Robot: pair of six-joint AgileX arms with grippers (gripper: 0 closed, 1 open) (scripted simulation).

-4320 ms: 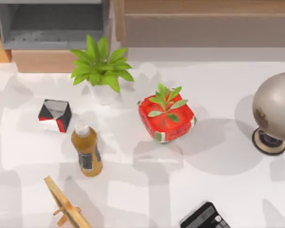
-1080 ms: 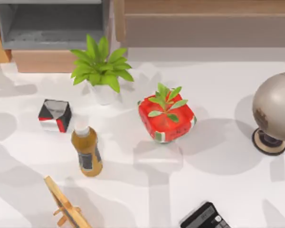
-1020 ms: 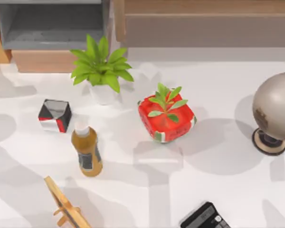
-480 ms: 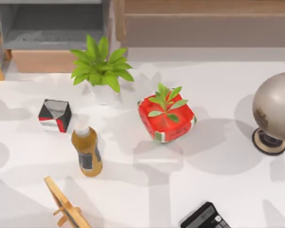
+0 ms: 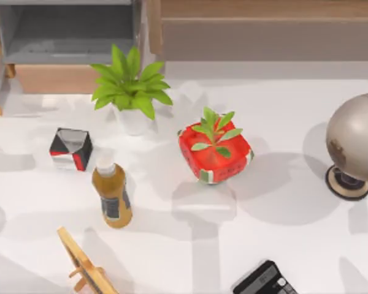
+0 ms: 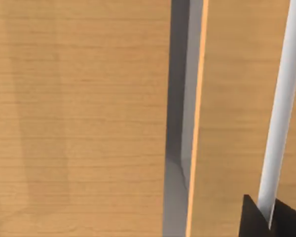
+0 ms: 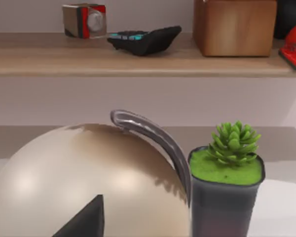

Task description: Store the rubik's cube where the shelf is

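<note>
The rubik's cube is out of view. The shelf (image 5: 264, 30), a long light-wood unit with a tan top board and a grey-brown front panel, runs along the table's back right. It also faces the right wrist camera as the shelf (image 7: 138, 61), behind the globe. A dark part of my left gripper (image 6: 274, 222) shows close against light wood panels. A dark tip of my right gripper (image 7: 84, 219) shows in front of the globe.
On the table stand a leafy plant (image 5: 130, 86), a red planter (image 5: 214, 153), a faceted box (image 5: 70, 149), a bottle (image 5: 112, 196), a globe (image 5: 356, 138), a calculator (image 5: 265, 280) and a wooden stand (image 5: 86, 269). A grey compartment (image 5: 67, 33) sits back left.
Shadows on the table's left side have drifted toward the left edge, and less of the wood panel shows at the top-left corner. No object on the table has moved.
</note>
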